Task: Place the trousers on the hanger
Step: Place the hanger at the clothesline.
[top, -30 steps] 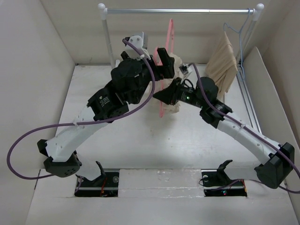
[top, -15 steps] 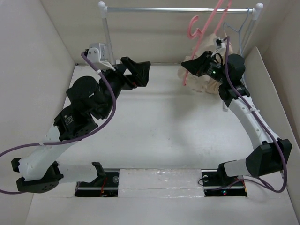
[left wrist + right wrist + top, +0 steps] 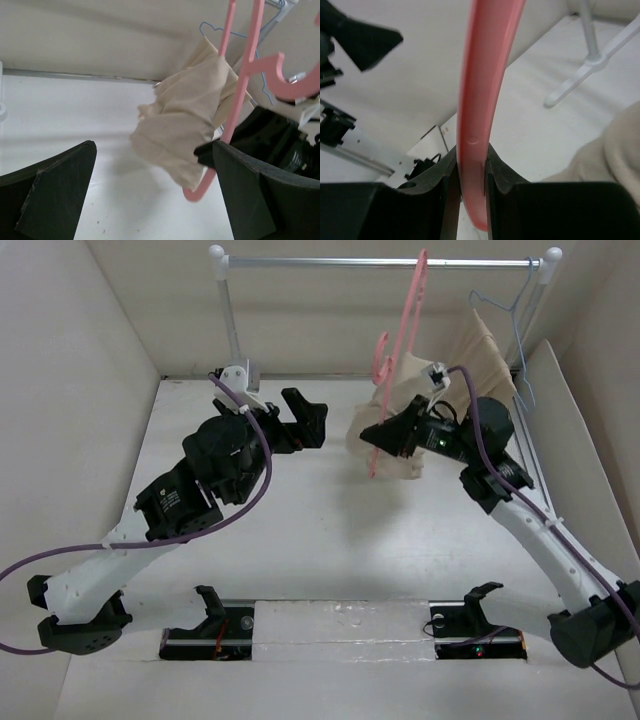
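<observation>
A second ago both arms met over the middle of the table (image 3: 300, 530). Since then the left gripper (image 3: 305, 418) has pulled back to about 11 o'clock, and its jaws stand spread wide with nothing between them, as the left wrist view (image 3: 150, 200) confirms. Half a second ago the right arm held the hanger (image 3: 400, 360) high by the rail (image 3: 330, 261); now it sits lower, at about 1 o'clock, nearer the centre. The right gripper (image 3: 375, 437) pinches the hanger's pink bar (image 3: 477, 115) between its jaws.

The hanger stands on end, one shoulder up against the rail's line, its hook (image 3: 382, 348) pointing toward 9 o'clock. The trousers (image 3: 405, 435) hang bunched in a crumpled beige bundle through it (image 3: 180, 125), clear of the table. A smaller beige cloth (image 3: 485, 345) hangs on a wire hanger (image 3: 515, 320) at 2 o'clock
</observation>
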Tool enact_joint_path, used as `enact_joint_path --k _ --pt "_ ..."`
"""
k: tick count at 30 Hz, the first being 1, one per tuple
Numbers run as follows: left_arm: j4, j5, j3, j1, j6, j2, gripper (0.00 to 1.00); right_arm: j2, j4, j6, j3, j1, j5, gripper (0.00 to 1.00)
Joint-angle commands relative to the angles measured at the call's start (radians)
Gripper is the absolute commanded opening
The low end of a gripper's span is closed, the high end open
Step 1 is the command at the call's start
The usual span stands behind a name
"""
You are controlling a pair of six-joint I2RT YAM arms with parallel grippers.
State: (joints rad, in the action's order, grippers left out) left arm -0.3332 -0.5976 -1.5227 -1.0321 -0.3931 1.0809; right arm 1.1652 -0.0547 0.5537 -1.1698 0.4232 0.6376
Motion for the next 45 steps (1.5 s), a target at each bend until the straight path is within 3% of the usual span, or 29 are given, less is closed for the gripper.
enact_joint_path --k 1,4,9,17,33,45 --pt "0.034 -0.022 -0.048 0.003 0.016 -0.018 0.99 -0.078 -0.157 0.063 0.116 0.015 0.004 0.00" --pt "0.036 -0.005 -0.051 0.003 0.008 -0.013 0.99 -0.058 -0.227 0.092 0.136 -0.020 0.025 0.00" --pt "0.013 0.016 -0.053 0.003 -0.016 -0.009 0.99 0.076 -0.360 0.118 0.029 -0.130 0.100 0.00" --pt "-0.039 0.019 -0.007 0.003 -0.088 -0.058 0.99 0.303 -0.617 0.333 -0.115 -0.245 0.126 0.00" --pt "-0.092 0.028 0.044 0.003 -0.158 -0.082 0.99 0.635 -0.792 0.571 -0.422 -0.394 0.077 0.00" --pt "-0.121 0.012 0.036 0.003 -0.188 -0.087 0.99 0.725 -0.813 0.597 -0.429 -0.445 0.074 0.00"
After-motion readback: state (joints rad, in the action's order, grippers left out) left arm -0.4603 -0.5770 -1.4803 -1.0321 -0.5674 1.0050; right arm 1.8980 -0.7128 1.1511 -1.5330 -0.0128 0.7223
